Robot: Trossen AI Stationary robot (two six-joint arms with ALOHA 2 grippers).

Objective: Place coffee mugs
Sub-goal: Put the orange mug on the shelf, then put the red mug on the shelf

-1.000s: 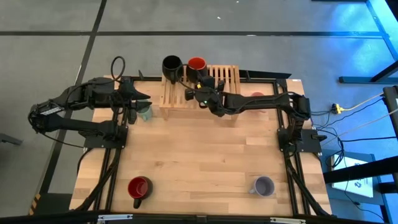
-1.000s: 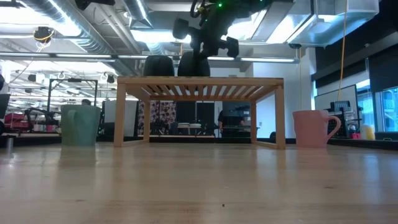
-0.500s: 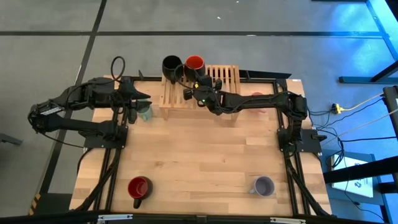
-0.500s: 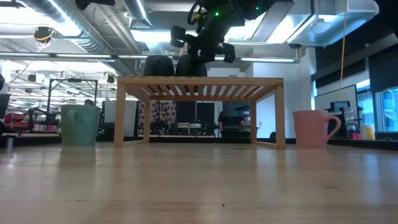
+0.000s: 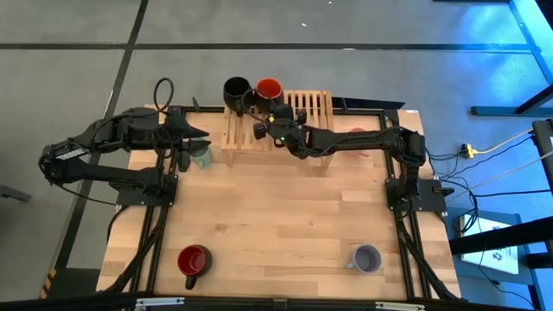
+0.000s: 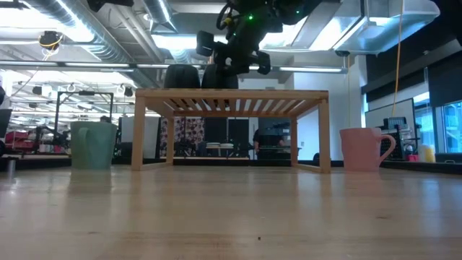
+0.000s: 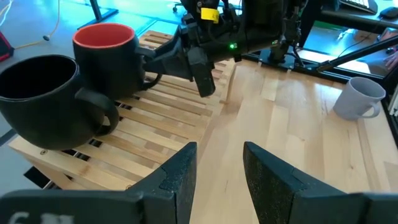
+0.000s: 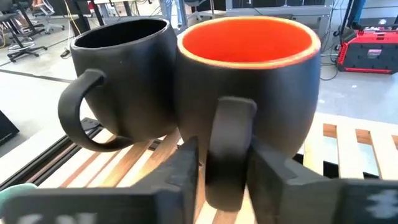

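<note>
right gripper (image 5: pixel 270 118) releasing the handle of the orange-red mug (image 5: pixel 269 89) on the slatted rack (image 5: pixel 304 108), touching the black mug (image 5: pixel 237 91) at its 9 o'clock. left gripper (image 5: pixel 195 144) fingers apart, idle over the green mug (image 5: pixel 202 156).

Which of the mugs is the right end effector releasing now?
The round black mug with orange-red inside, on the slatted wooden rack: the right end effector is releasing its handle. The all-black mug stands free beside it.
</note>
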